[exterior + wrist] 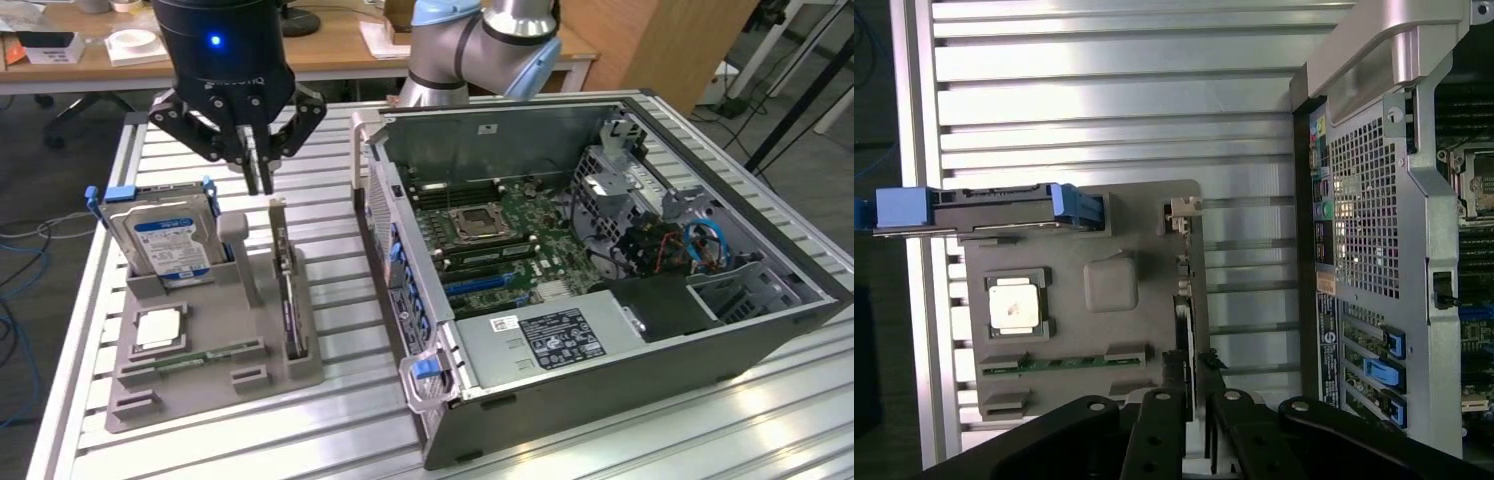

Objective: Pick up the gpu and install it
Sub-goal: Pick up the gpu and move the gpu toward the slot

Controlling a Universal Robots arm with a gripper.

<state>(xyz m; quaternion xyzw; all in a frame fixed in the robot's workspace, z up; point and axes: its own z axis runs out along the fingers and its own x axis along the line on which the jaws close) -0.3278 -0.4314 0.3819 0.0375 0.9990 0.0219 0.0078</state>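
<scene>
Pincer [258, 183] hovers just above the upright gpu [291, 300].

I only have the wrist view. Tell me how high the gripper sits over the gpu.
Observer: In the exterior view, the gripper hangs just above the gpu, over its far end. It seems not to touch the card.
Operator: Report how the card sits.
Observer: It stands on edge, upright in a slot of the grey holder, rising well above the holder's base.
Operator: Describe the inside of the case.
Observer: The case lies on its side with the open face up. The motherboard is exposed, and a silver-grey box with a white label sits at the near end.
</scene>
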